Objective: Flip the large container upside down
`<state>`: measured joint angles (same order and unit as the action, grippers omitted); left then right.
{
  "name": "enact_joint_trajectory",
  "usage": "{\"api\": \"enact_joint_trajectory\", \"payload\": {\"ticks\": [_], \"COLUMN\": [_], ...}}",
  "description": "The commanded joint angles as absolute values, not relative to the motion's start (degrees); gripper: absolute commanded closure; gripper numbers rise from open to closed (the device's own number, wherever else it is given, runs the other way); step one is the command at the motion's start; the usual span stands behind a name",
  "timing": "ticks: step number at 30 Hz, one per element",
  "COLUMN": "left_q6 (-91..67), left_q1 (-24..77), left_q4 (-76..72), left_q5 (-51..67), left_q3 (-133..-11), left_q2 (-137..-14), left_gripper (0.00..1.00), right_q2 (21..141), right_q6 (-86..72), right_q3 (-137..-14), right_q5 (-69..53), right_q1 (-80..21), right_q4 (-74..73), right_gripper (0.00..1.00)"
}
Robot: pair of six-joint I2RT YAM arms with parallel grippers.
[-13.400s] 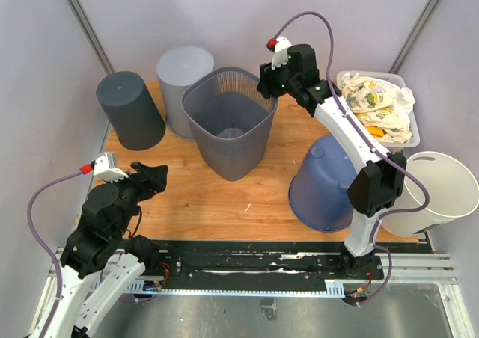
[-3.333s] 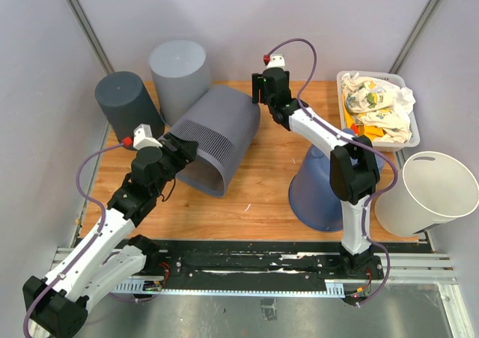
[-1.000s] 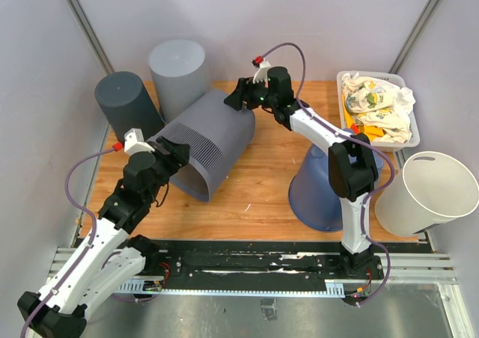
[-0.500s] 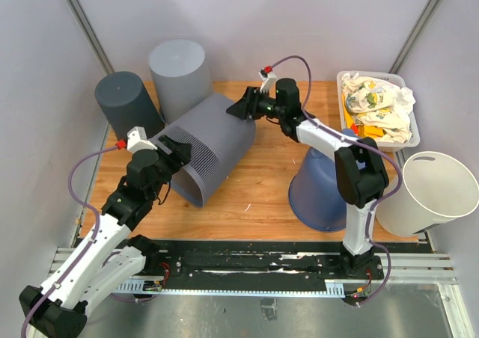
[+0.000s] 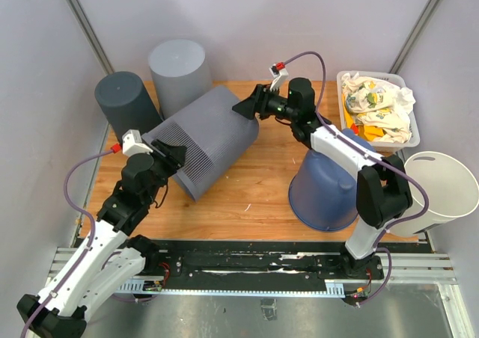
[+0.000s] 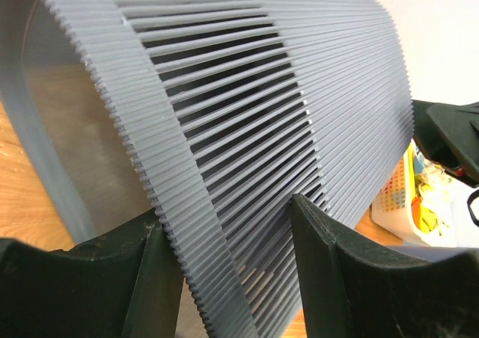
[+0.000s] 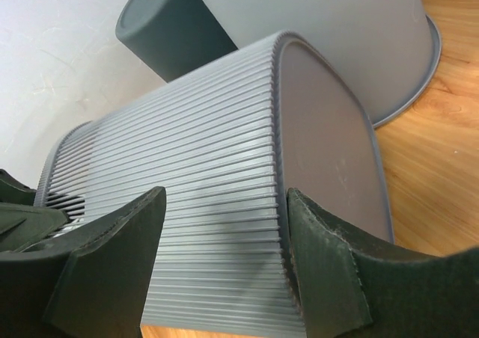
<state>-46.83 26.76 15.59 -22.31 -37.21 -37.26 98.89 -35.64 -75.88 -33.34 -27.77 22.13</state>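
Five bins (image 5: pixel 209 140) (image 5: pixel 127 110) (image 5: pixel 179 69) (image 5: pixel 325 192) (image 5: pixel 441 188); one cloth-filled crate (image 5: pixel 414 136)

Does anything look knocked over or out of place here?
Yes: the slatted grey basket lies tipped on its side on the table, its open rim at the left gripper and its flat base at the right gripper.

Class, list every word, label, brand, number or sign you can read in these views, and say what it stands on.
No text is readable in any view.
The slatted grey container bears no marking.
The cloth in the white basket carries green and yellow print, too small and blurred to read.
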Motion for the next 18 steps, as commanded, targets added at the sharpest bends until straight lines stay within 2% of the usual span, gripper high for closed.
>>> {"api": "enact_joint_trajectory", "payload": {"ticks": [1, 4, 12, 18], "left_q6": [-45.44, -45.34, -45.86, -46.95], "left_q1": [26.81, 26.81, 26.81, 26.81], "left_q4": [15.58, 15.11, 10.96, 5.82], "left_q5": [-22.08, -21.21, -16.79, -12.95], "left_q3": [-36.74, -36.61, -34.80, -32.12], "left_q2": [-37.35, -37.44, -38.54, -39.09], "left_gripper": [0.48, 0.47, 0.37, 0.36], "right_q2": [94.30, 92.42, 88.69, 84.29], "right_q6": [-34.09, -31.56, -29.66, -27.79], "right_q3": [-77.93, -78.61, -78.85, -78.94], "right_q5": [-36.10, -34.57, -33.07, -31.22], "right_q1": [-32.25, -34.19, -36.80, -37.52], "right_q4": [23.10, 20.28, 17.38, 13.45], "right_gripper": [0.34, 0.34, 0.34, 0.35]}}
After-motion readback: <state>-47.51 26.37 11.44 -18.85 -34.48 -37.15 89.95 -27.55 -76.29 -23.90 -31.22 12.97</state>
